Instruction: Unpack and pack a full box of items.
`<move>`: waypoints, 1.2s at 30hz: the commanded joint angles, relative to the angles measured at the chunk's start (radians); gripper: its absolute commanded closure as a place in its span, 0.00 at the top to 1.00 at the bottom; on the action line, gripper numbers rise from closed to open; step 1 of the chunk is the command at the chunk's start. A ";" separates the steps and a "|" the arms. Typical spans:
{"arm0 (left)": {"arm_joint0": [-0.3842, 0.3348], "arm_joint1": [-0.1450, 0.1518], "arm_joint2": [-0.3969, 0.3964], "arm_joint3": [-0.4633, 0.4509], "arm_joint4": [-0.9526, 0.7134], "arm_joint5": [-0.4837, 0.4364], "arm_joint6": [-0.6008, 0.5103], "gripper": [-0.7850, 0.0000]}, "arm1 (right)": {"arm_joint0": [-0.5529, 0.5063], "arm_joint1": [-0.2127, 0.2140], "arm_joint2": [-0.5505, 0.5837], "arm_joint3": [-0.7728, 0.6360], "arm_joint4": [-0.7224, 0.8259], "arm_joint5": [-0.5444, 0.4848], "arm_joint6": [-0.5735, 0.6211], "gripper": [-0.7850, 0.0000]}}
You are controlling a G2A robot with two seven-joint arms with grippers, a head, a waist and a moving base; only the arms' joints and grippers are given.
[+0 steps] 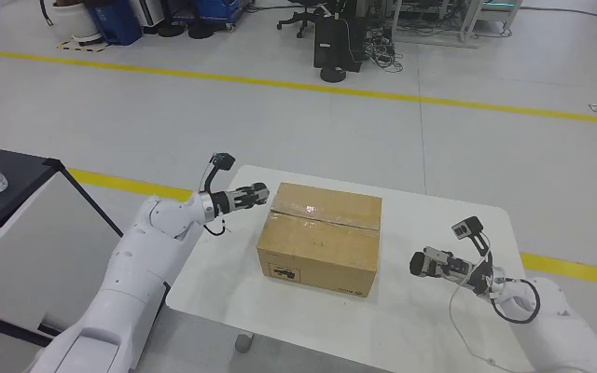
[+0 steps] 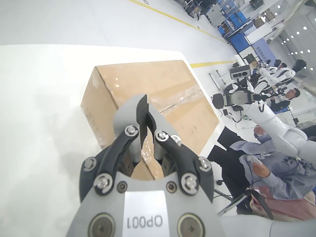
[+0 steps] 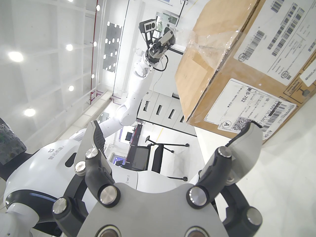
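Note:
A closed cardboard box [image 1: 322, 238] stands in the middle of the white table, its top seam sealed with clear tape [image 2: 177, 97]. My left gripper [image 1: 256, 196] hovers at the box's far left top corner, fingers shut with nothing between them; in the left wrist view the left gripper [image 2: 145, 104] points over the box [image 2: 158, 80] toward the taped seam. My right gripper [image 1: 417, 264] hovers above the table just right of the box. In the right wrist view the right gripper [image 3: 172, 134] is open, facing the labelled side of the box [image 3: 222, 62].
The white table [image 1: 438, 317] has bare surface in front of and to the right of the box. A second table with a dark rim [image 1: 28, 177] stands to the left. Shipping labels [image 3: 249, 109] cover the box's side near the right gripper.

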 commanded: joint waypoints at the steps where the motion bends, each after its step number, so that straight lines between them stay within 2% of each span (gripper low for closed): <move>1: 0.007 0.004 -0.007 -0.043 -0.013 0.008 -0.013 0.00 | 0.000 0.000 0.000 0.000 0.000 0.000 0.000 1.00; 10: 0.048 0.015 -0.012 -0.233 -0.086 0.051 -0.106 0.00 | 0.000 0.000 0.000 0.000 0.000 0.000 0.000 1.00; 18: 0.035 0.012 0.018 -0.361 -0.157 0.075 -0.166 0.00 | 0.000 0.000 0.000 0.000 0.000 0.000 0.000 1.00; 30: -0.065 -0.018 0.121 -0.421 -0.294 0.151 -0.228 0.00 | 0.000 0.000 0.000 0.000 0.000 0.000 0.000 1.00; 36: -0.070 -0.019 0.127 -0.424 -0.292 0.153 -0.233 0.00 | 0.000 0.000 0.000 0.000 0.000 0.000 0.000 1.00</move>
